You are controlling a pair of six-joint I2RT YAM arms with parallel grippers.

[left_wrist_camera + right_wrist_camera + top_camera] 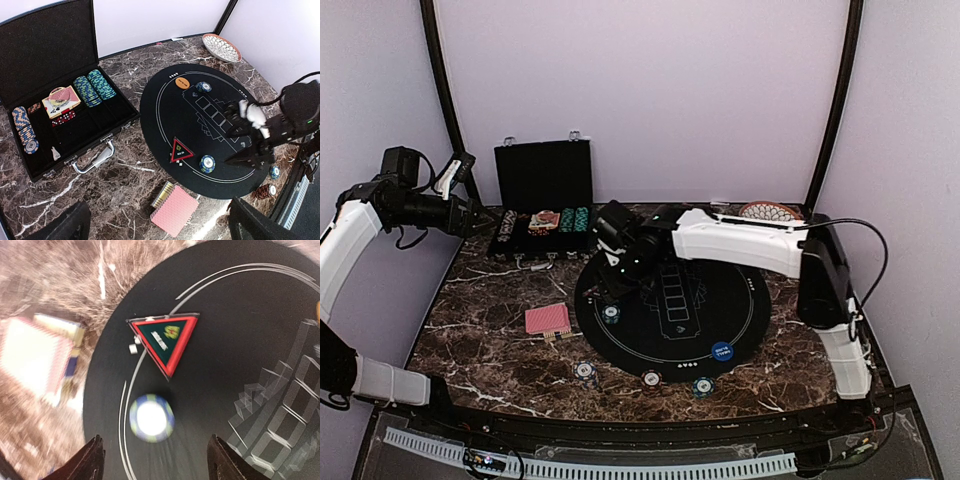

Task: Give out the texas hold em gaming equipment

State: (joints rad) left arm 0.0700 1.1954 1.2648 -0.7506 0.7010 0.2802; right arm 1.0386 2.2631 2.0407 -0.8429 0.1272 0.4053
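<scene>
My right gripper [609, 282] hangs open and empty over the left part of the round black mat [720, 300]. In its wrist view the fingers [94, 460] straddle a blue stripe-edged chip [151, 417] below, with the red triangle [167, 337] just beyond. A red-backed card deck [548, 319] lies on the marble left of the mat. More chips [584, 371] [651, 378] [702, 387] sit along the mat's near edge, and a blue marker disc [722, 351] lies on the mat. The orange disc [181, 83] and another chip [203, 87] lie at the mat's far side. My left gripper [478, 218] is open and empty, raised at the far left.
An open black case [545, 200] with chip rows and cards stands at the back left. A patterned plate [770, 211] sits at the back right. Dark frame posts stand at both back corners.
</scene>
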